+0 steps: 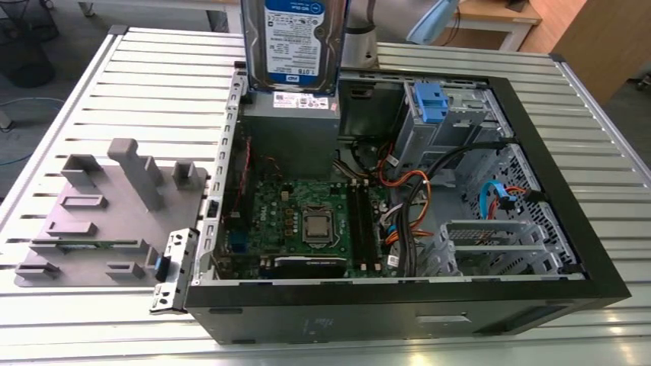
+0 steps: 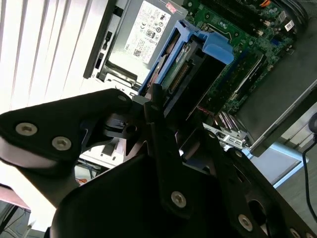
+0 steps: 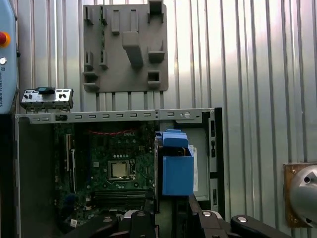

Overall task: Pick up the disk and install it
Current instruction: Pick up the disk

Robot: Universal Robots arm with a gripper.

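The disk (image 1: 295, 42), a silver-grey slab with a white-and-blue label, hangs upright above the back of the open computer case (image 1: 569, 229), over the power-supply box (image 1: 290, 114). In the second wrist view its blue side rails and connector edge (image 2: 190, 59) stick out from between my black fingers (image 2: 156, 106), and my gripper (image 2: 166, 116) is shut on it. The first wrist view looks straight down along the disk's blue rail (image 3: 177, 171), with my gripper (image 3: 171, 210) behind it. An empty drive cage with a blue latch (image 1: 428, 103) sits in the case's far corner.
A motherboard (image 1: 305, 221) and bundled cables (image 1: 428, 191) fill the case floor. A grey fixture plate (image 1: 102, 213) with upright blocks lies on the slatted metal table (image 1: 152, 84) at the exterior view's left. A loose metal bracket (image 1: 173, 271) leans by the case's near corner.
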